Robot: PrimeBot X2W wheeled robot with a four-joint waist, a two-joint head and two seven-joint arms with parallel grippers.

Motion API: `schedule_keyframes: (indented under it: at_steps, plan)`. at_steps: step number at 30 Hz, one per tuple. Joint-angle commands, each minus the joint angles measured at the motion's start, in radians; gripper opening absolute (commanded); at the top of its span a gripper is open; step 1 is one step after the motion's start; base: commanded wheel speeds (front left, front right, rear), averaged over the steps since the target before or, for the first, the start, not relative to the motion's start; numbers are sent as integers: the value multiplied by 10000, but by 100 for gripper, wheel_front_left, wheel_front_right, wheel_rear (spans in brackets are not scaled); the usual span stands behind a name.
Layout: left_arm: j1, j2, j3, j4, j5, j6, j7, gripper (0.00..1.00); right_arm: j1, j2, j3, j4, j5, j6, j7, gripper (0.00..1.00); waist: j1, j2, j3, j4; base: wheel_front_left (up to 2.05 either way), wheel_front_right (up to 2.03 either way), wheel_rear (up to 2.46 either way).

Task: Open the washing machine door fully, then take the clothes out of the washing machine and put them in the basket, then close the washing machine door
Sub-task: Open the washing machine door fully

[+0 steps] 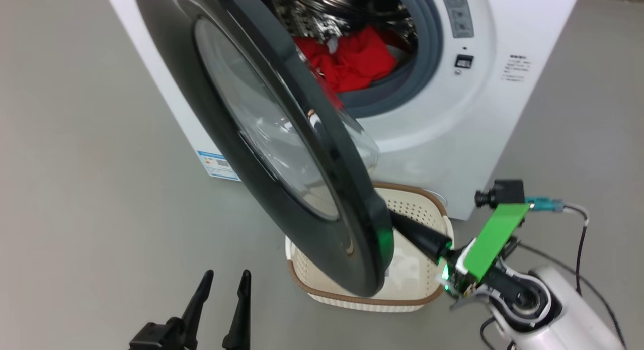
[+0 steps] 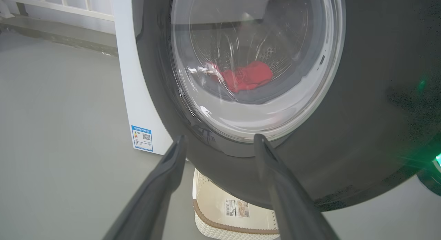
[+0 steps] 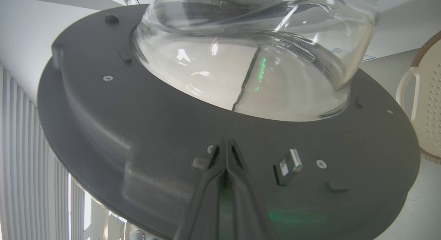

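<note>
The washing machine door stands partly open, its black rim and glass bowl swung out over the basket. My right gripper is shut, its tips pressed against the door's grey inner face beside the metal latch; in the head view its fingers reach behind the door's lower rim. The red clothes lie in the drum of the washing machine, also seen through the glass as clothes. My left gripper is open and empty, low in front of the door.
The basket sits on the grey floor under the door, paper label on its bottom; its white handle shows at the right. A blue sticker marks the machine's side. A white railing stands far left.
</note>
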Motion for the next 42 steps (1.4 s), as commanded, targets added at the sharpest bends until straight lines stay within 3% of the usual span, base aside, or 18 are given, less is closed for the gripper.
schedule_keyframes:
  at_steps: [1, 14, 29, 42]
  plan:
    - [-94, 62, 353, -227, 11, 45, -122, 100, 148, 257, 140, -311, -23, 79, 130, 0, 0, -1, -192, 216, 0, 0, 0]
    - [485, 62, 683, -235, 303, 75, -122, 100, 928, 970, 623, -363, -237, 79, 676, 0, 0, -1, -1026, 1390, 0, 0, 0]
    - [834, 62, 1166, -737, 337, 268, -122, 100, 491, 1042, 1912, -445, 435, 79, 272, 0, 0, -1, -1168, 1551, 0, 0, 0]
    - [864, 62, 1204, -765, 353, 267, -122, 100, 370, 1043, 2307, -503, 614, 79, -62, 0, 0, -1, -1167, 1549, 0, 0, 0]
